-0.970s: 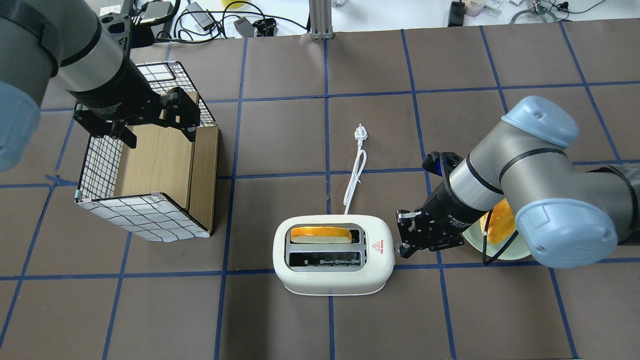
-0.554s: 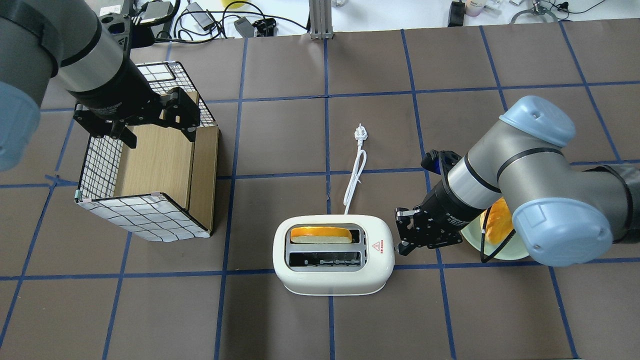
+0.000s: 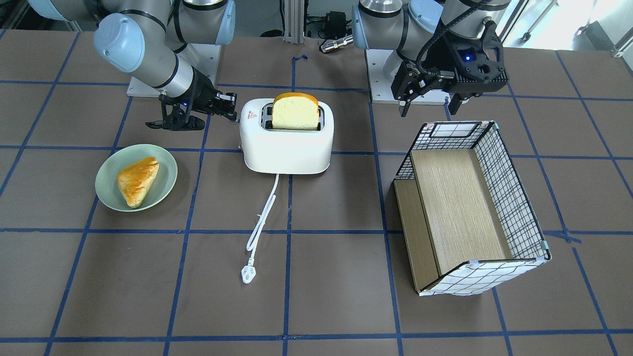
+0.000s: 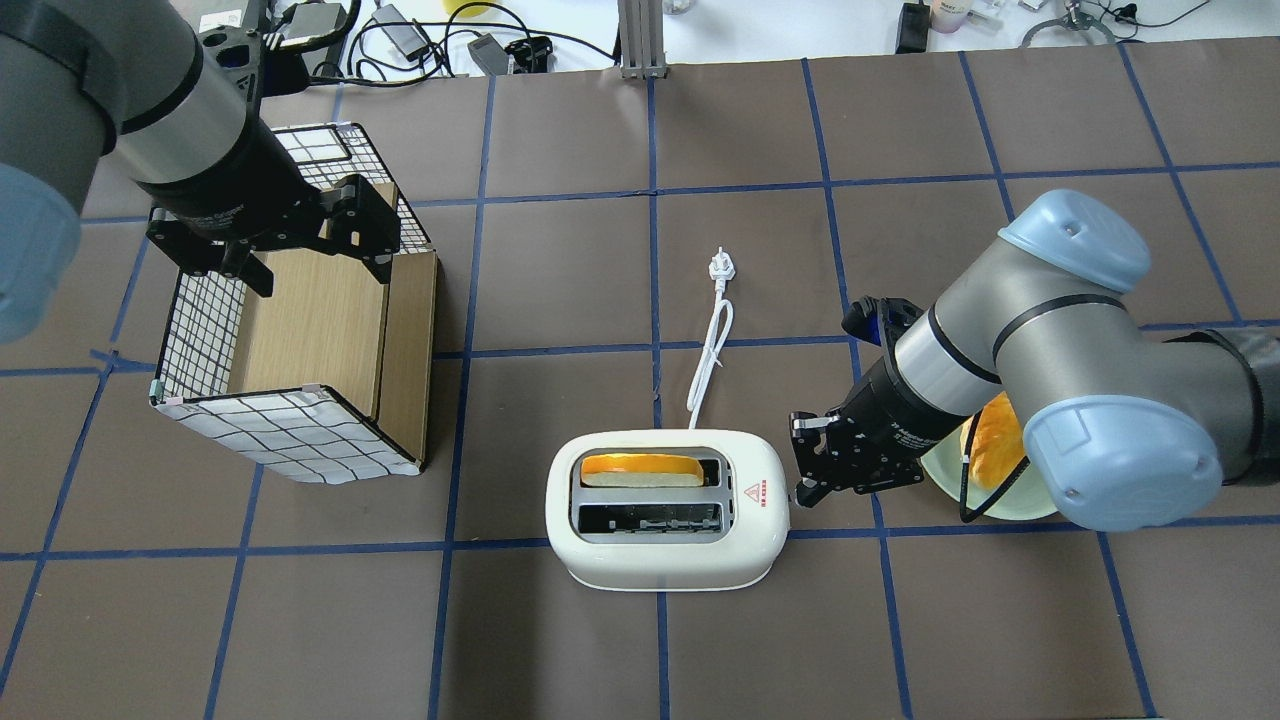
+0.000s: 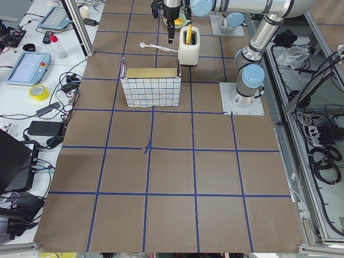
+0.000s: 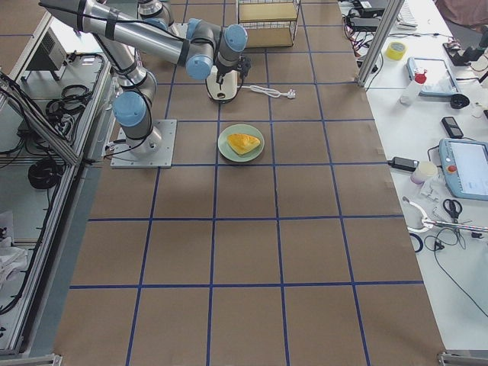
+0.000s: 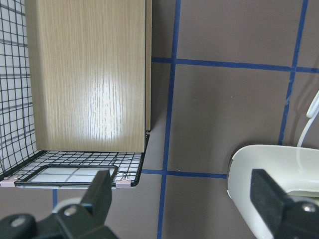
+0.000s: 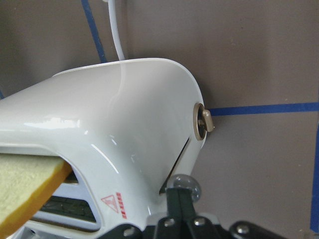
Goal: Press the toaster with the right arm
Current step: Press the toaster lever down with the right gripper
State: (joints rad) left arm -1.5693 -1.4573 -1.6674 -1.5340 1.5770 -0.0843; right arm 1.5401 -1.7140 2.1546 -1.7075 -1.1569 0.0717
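The white toaster [image 4: 665, 545] stands at the table's front middle, with a bread slice [image 4: 640, 468] upright in its far slot. It also shows in the front view [image 3: 287, 148]. My right gripper [image 4: 802, 490] is shut and empty at the toaster's right end. In the right wrist view its tip [image 8: 177, 201] sits just under the clear lever knob [image 8: 185, 186] by the toaster's side slot, below a brown dial [image 8: 202, 122]. My left gripper [image 4: 320, 272] is open and empty, above the wire basket's far end.
The wire-grid basket [image 4: 290, 435] with a wooden floor lies at the left. A green plate [image 3: 106, 195] holding a pastry [image 3: 137, 179] sits under my right forearm. The toaster's white cord [image 4: 712, 350] and plug [image 4: 720, 265] run away from it.
My right gripper has shifted slightly away from me along the toaster's right end. The bread slice, toaster and left arm have not moved.
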